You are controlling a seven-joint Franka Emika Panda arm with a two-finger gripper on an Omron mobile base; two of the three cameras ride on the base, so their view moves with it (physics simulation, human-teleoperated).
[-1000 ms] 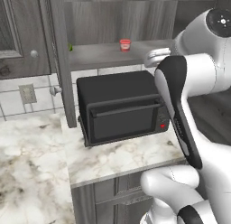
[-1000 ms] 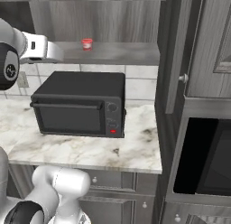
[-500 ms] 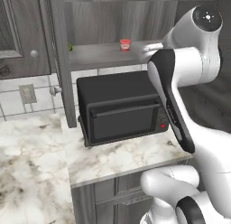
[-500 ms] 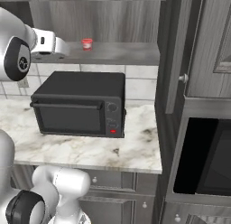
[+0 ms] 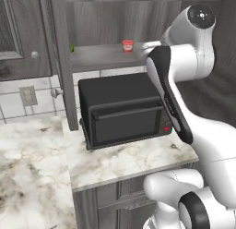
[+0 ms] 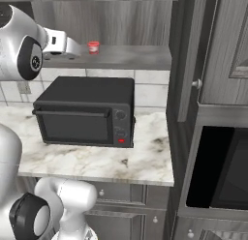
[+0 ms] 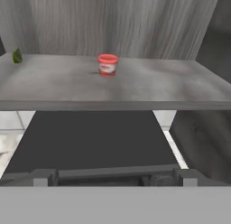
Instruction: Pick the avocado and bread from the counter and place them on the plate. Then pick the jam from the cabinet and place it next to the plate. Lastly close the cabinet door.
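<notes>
at cabinet-shelf height, the arm reaches level toward the jam (image 7: 108,64) at twelve o'clock on the shelf (image 7: 135,90), well apart, claw spread wide, holding nothing.

Arm (image 5: 184,71): glossy white rounded shells, filling the right side of the left base view. One long black panel (image 5: 168,96) runs along a link, with a thin pale stripe. Round joint cap (image 5: 202,16), dark with small white marks, upper right. Dark ringed joint (image 6: 31,62) at upper left of the right base view. Base joint (image 6: 31,219), lower left: black ring around a white core.
</notes>
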